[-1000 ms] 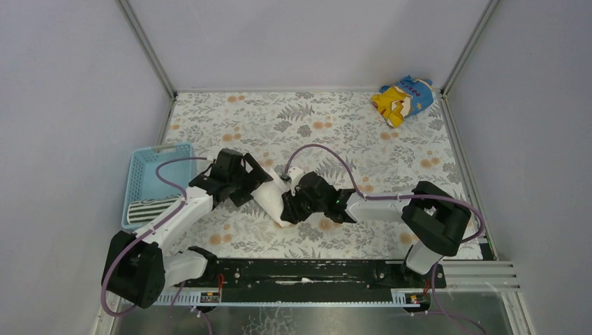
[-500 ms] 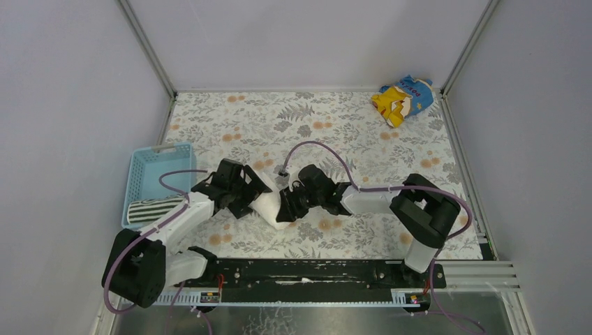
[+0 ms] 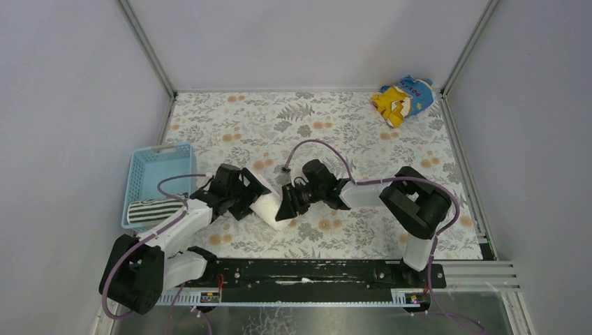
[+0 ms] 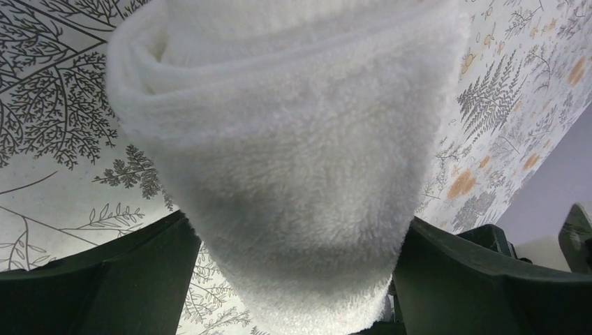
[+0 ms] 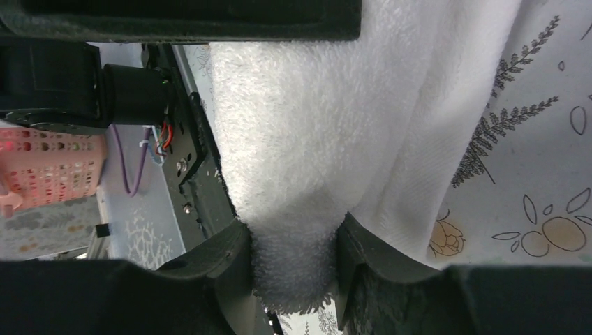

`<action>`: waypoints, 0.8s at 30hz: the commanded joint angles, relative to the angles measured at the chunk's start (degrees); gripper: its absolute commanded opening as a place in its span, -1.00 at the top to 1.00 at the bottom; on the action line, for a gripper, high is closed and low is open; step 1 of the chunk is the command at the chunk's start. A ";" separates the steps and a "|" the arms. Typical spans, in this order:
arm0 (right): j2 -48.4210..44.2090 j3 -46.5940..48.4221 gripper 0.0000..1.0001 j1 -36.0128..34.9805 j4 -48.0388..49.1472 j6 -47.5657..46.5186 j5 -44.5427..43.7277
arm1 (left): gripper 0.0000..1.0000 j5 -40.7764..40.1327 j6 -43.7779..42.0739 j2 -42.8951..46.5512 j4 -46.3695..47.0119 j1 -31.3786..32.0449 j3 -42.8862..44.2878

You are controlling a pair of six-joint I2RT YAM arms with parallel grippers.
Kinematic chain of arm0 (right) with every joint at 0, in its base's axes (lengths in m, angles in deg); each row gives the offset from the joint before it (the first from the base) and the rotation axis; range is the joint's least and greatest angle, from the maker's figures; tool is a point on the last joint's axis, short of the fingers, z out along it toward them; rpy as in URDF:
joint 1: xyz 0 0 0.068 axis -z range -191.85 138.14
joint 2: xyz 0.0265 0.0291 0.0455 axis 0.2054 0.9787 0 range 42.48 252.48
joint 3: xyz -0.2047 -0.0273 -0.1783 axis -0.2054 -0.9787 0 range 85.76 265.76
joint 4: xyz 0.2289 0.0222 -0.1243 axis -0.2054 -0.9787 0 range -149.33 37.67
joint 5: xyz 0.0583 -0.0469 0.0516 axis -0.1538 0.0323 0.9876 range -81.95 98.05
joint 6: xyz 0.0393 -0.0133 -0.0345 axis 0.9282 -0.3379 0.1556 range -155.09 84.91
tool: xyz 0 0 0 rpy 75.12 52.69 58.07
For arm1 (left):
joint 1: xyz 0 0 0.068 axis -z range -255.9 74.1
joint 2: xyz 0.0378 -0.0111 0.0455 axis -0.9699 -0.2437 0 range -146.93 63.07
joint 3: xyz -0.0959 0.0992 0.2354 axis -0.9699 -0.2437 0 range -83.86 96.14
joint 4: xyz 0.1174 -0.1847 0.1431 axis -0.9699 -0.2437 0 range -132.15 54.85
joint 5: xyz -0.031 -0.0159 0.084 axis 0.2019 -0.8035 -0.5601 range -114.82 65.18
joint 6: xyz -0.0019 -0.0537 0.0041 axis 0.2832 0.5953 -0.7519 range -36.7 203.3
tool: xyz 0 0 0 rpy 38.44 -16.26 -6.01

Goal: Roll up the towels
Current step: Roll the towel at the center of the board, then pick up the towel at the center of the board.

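Status: striped towel (image 3: 152, 209) lies rolled inside the blue basket (image 3: 162, 149), at its near end. White towel (image 3: 271, 208) lies on the worktop (image 3: 335, 132) a short way right of the basket, already wound into a thick roll, its layered end showing in the left wrist view.

Left gripper (image 4: 293, 234): fingers spread wide, standing astride the roll's basket-side end. The terry fills the gap between them, but no squeeze is evident.

Right gripper (image 5: 293, 237): fingers clamped on the end of the roll farther from the basket, with a wad of terry pinched between them.

Printed cloth (image 3: 403, 98): in the corner diagonally opposite the basket, another towel, still to be rolled.

Assessment: rolling of the white towel appears finished or nearly so. The step in hand looks like securing the roll at both ends.

Next move, in my judgement, calls for the left fingers to close firmly on their end. The right gripper should then let go, with the roll staying on the worktop and the left fingers keeping the outer layer from slackening.
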 commanded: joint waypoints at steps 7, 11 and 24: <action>10.21 -3.40 0.47 2.00 -8.23 6.46 5.38 | -0.69 2.45 -0.07 -2.46 5.84 -0.16 -4.46; 12.02 -4.00 0.46 3.43 -5.76 9.27 7.28 | -0.63 3.49 0.10 -4.52 7.60 -0.09 -5.28; 17.36 -4.16 0.43 5.65 1.49 15.15 11.93 | -0.44 4.94 1.86 -10.91 13.38 1.21 -6.41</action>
